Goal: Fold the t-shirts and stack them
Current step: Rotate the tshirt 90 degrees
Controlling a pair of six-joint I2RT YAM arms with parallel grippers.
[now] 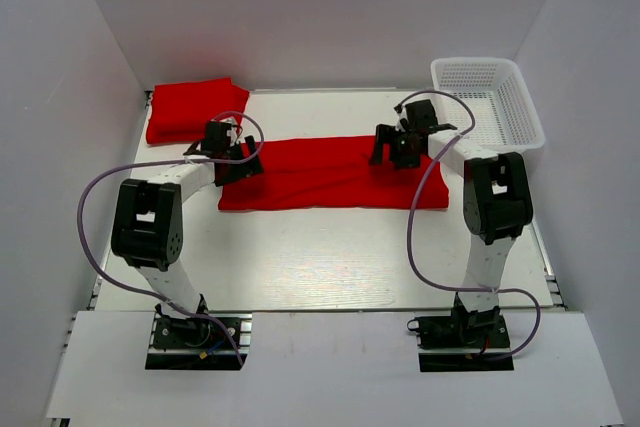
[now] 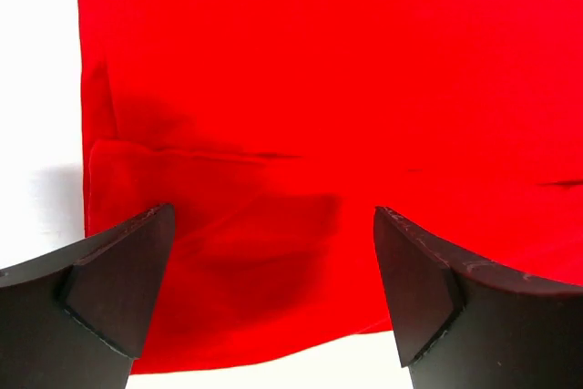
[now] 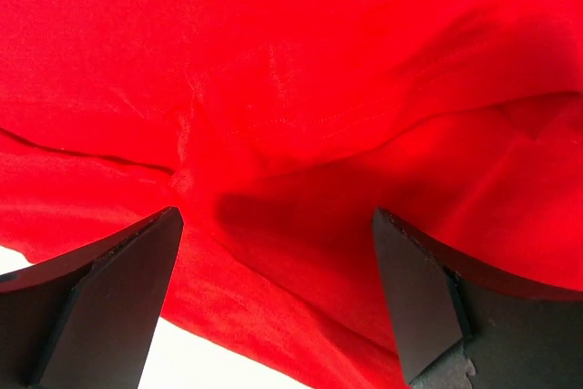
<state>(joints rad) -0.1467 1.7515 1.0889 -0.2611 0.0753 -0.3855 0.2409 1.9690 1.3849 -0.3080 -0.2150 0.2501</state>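
Observation:
A red t-shirt [image 1: 330, 175] lies folded into a long band across the middle of the table. A second red t-shirt [image 1: 195, 109] sits folded at the back left. My left gripper [image 1: 232, 155] hovers open over the band's left end; in the left wrist view the red cloth [image 2: 319, 116] fills the frame, its edge lying flat on white table between the fingers [image 2: 118, 289]. My right gripper [image 1: 398, 143] is open above the band's right part, and the creased cloth [image 3: 301, 107] lies under its spread fingers [image 3: 419, 302], nothing held.
A white mesh basket [image 1: 505, 97] stands at the back right, close to the right arm. White walls enclose the table on three sides. Purple cables loop beside both arms. Bare white table [image 1: 320, 257] lies in front of the band.

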